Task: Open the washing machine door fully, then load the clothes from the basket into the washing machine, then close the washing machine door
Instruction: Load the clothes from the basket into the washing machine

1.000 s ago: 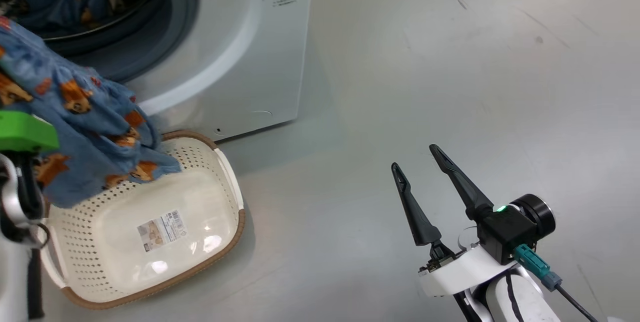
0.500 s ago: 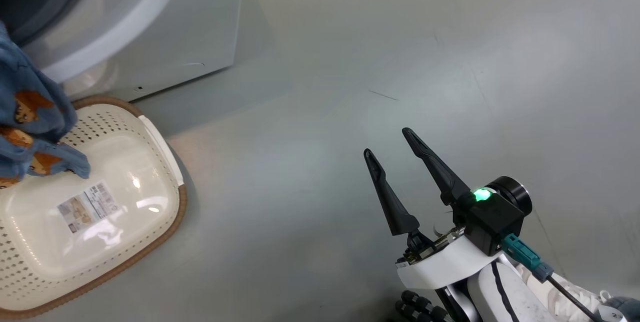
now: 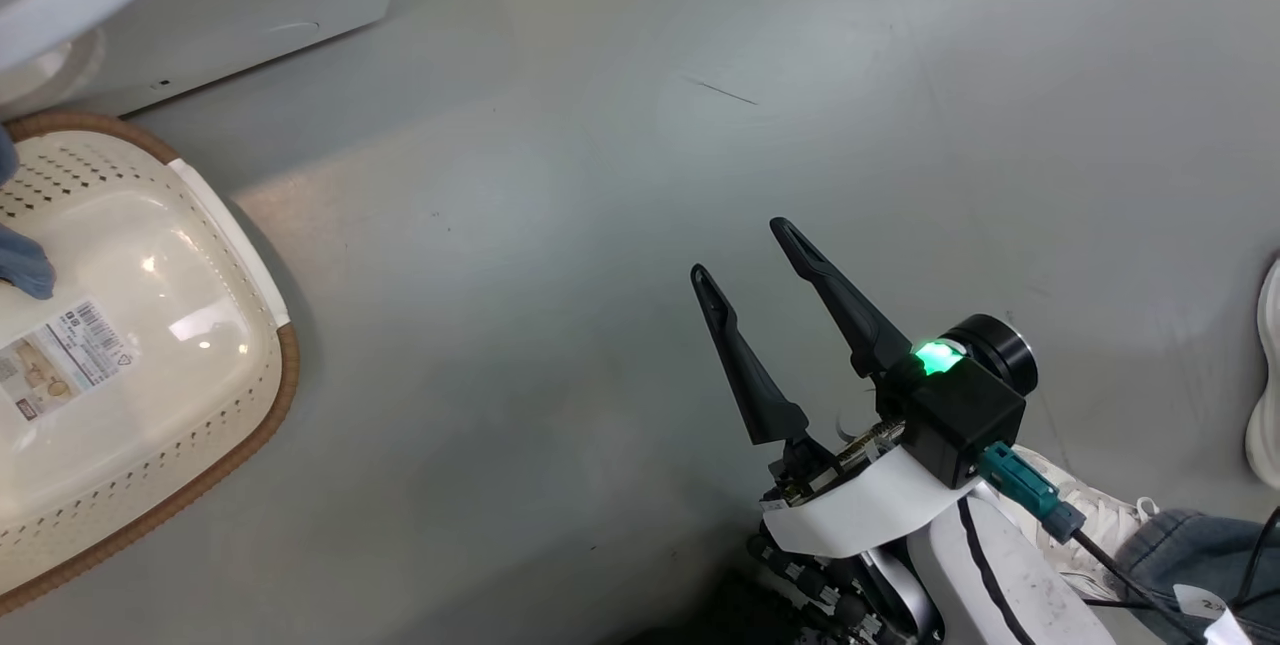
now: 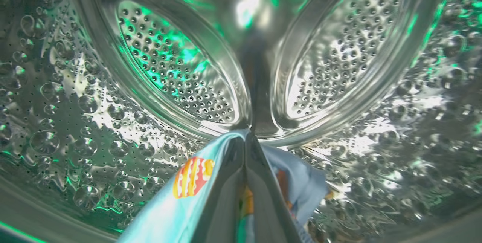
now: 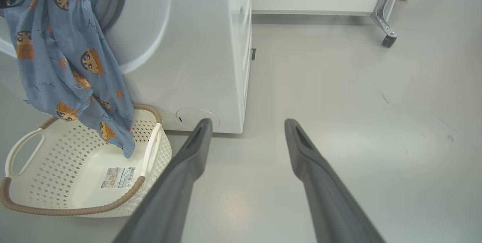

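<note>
Grey floor (image 5: 339,122); cream perforated basket (image 5: 45,175), barcode sticker (image 5: 118,177) illegible, blue cartoon-print clothes (image 5: 71,66) hanging in; left pincer (image 4: 246,141) clamped on them, right pincer (image 5: 248,123) apart.

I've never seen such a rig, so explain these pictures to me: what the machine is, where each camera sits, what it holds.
It is a wheeled robot with two arms, each ending in a two-fingered hand. The head view looks down at the floor, where the basket stands, beside the open, empty right hand. The right wrist view looks along that hand's fingers at the washer; clothes hang from its mouth down to the basket. The left wrist view looks inside the drum, where the shut left hand pinches the clothes.
</note>
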`<state>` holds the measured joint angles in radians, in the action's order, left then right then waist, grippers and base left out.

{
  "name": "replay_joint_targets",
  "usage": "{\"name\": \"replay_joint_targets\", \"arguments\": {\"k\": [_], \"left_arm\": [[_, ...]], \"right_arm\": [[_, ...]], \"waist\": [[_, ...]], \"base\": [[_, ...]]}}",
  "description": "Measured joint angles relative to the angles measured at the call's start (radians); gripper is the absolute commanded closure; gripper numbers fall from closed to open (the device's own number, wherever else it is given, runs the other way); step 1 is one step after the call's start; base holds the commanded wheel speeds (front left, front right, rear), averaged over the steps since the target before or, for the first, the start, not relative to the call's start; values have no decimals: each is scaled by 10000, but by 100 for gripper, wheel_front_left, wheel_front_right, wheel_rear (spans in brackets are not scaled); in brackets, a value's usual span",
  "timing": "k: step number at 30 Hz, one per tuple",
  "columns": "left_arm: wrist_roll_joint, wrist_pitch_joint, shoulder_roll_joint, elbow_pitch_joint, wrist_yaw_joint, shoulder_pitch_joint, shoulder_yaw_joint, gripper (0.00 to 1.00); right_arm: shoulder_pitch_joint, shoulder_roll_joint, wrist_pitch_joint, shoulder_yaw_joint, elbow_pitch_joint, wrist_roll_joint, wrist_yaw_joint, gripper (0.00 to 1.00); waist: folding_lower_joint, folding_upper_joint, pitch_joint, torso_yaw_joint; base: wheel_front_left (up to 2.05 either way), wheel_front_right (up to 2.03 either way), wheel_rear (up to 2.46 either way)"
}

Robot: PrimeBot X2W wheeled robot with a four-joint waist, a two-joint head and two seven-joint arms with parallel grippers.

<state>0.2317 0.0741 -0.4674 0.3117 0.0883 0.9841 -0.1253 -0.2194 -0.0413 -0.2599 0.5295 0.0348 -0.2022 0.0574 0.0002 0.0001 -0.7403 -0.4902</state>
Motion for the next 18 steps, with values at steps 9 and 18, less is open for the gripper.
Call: {"name": "replay_joint_targets", "arguments": {"k": [9,18], "left_arm": [[4,-853,-61,499,-188,1320,25,100],[27,-913,94,1616,-405,2247,428,100]], "right_arm": [[0,10,0,186,-136,-79,-222,0],[-4,12,0,161,-265,-77,-345,0]], "waist": [[0,0,-188,-108],[0,0,-209,35]], "base": [[0,0,0],[0,0,0]]}}
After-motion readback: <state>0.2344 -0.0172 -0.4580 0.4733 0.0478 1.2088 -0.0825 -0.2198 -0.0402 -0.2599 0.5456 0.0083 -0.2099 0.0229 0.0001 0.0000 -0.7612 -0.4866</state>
